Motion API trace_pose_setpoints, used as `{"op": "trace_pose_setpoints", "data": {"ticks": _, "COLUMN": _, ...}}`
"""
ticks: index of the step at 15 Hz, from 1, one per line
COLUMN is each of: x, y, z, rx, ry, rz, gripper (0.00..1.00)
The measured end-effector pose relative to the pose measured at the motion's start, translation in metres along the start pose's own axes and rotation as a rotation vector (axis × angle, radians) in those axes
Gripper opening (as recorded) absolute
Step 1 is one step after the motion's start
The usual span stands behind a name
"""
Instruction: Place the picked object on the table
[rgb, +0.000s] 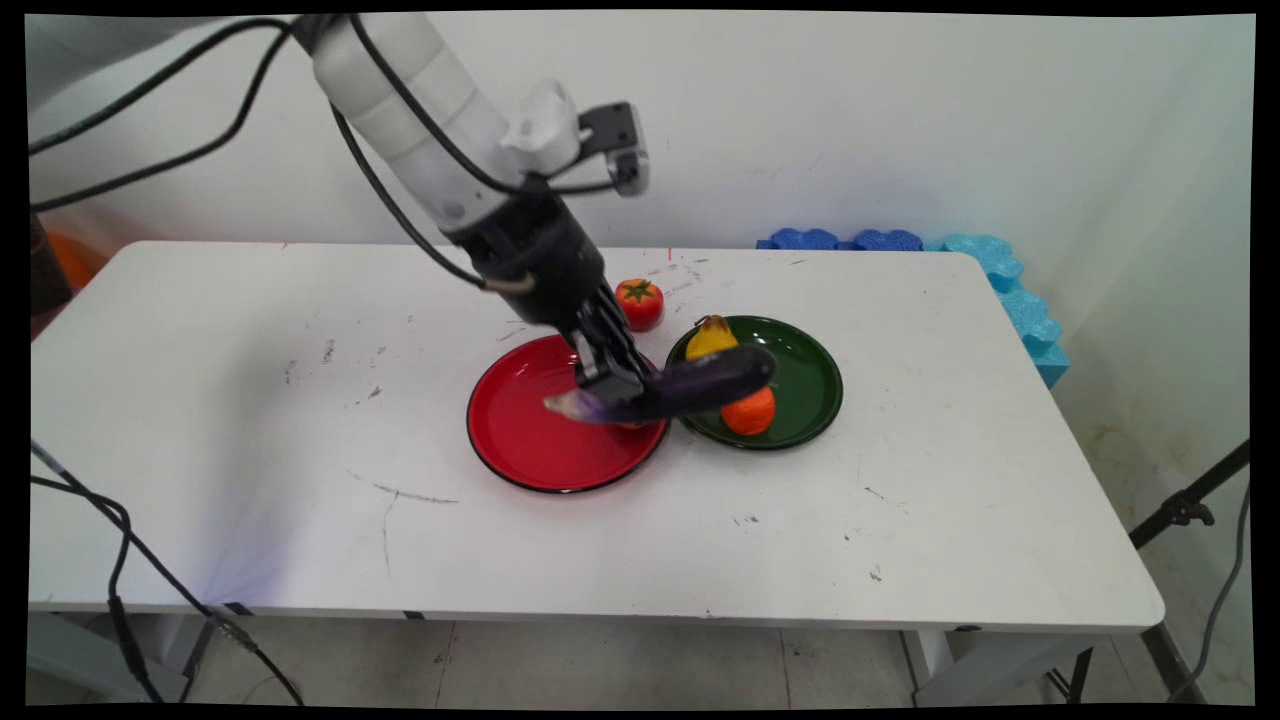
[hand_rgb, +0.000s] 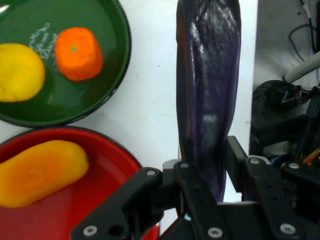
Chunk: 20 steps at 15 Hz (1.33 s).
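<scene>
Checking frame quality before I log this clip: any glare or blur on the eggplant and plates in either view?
Main view: eggplant in the gripper slightly smeared; red plate and green plate crisp. Hand view: glossy streaks along the eggplant, soft sheen on the green plate; gripper linkage sharp.

White table (rgb: 250, 480) fills mid-frame. Blue foam pieces (rgb: 1000, 275) at its upper-right corner, against the wall. Black stand leg (rgb: 1185, 505) at right edge, black cable (rgb: 120, 560) lower left.

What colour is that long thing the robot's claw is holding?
Dark glossy purple: it is an eggplant, held in the gripper. The hand view shows it best.
</scene>
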<state>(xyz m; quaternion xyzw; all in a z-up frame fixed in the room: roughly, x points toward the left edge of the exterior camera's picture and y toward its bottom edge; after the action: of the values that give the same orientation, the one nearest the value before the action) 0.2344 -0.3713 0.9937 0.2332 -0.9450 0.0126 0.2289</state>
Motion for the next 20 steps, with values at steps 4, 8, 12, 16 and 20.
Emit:
{"op": "trace_pose_setpoints", "data": {"ticks": 4, "x": 0.001, "y": 0.026, "z": 0.027, "rx": 0.010, "ry": -0.007, "rz": -0.032, "gripper": 0.00}}
{"op": "trace_pose_setpoints", "data": {"ticks": 8, "x": -0.001, "y": 0.041, "z": 0.051, "rx": 0.015, "ry": -0.018, "rz": -0.045, "gripper": 0.00}}
{"op": "trace_pose_setpoints", "data": {"ticks": 12, "x": -0.005, "y": 0.054, "z": 0.079, "rx": 0.018, "ry": -0.030, "rz": -0.057, "gripper": 0.00}}
{"op": "trace_pose_setpoints", "data": {"ticks": 16, "x": -0.009, "y": 0.059, "z": 0.109, "rx": 0.025, "ry": -0.030, "rz": -0.072, "gripper": 0.00}}
{"op": "trace_pose_setpoints", "data": {"ticks": 20, "x": -0.011, "y": 0.060, "z": 0.131, "rx": 0.031, "ry": -0.032, "rz": -0.075, "gripper": 0.00}}
